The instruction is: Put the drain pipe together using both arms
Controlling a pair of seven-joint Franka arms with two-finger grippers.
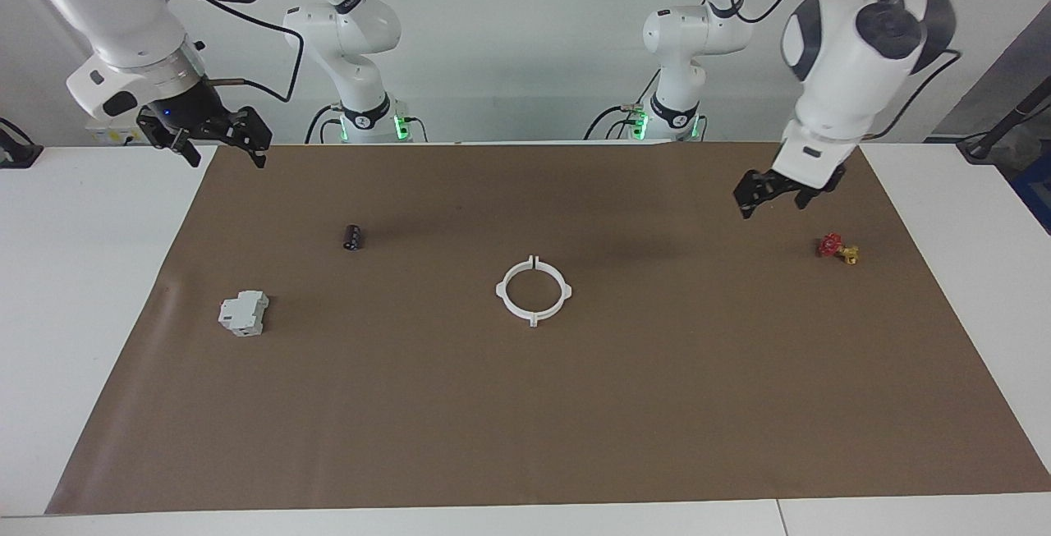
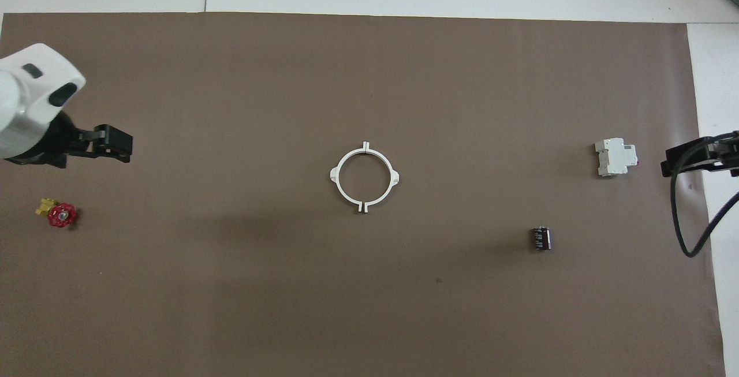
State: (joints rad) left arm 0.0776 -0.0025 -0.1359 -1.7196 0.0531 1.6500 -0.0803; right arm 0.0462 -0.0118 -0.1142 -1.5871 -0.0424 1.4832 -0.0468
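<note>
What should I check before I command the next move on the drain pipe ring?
1. Drain pipe halves together: ok, they form one ring mid-mat, with thin seams showing at the two tab pairs.
2. Seams fully closed: cannot tell.
3. Left end effector clear of the ring: ok, raised over the mat near the red valve, holding nothing.
4. Right end effector clear: ok, raised over the mat's edge at the right arm's end, holding nothing.
5. Grey-white block and black cylinder apart from the ring: ok.
</note>
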